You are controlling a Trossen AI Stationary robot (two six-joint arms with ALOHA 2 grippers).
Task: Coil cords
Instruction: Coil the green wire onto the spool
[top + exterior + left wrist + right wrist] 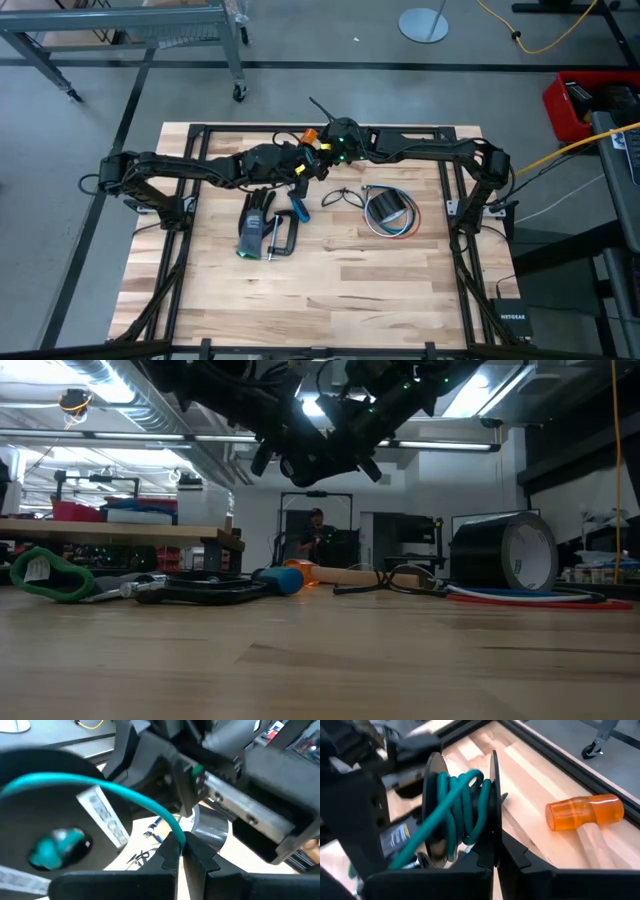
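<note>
A black spool wound with the teal-green cord is held up over the far middle of the table. My right gripper is shut on the spool. My left gripper is shut on a free stretch of the teal cord beside the spool's black disc. In the high view both grippers meet above the table. The red, white and blue wires lie on the table around a tape roll. The black cord cannot be made out. My left gripper pinches the teal cord between its two fingertips, fingers lying across the cord. The cord runs from the fingers in a slight arc over the spool's disc, clear of the table. My right gripper pinches the rim of one spool flange between its two fingers. The spool stands on edge in the hold, lifted clear of the table.
An orange-headed hammer lies at the far middle. Glasses, a blue-handled screwdriver, a black clamp and a green-and-black glove lie mid-table. The near half of the table shows bare wood.
</note>
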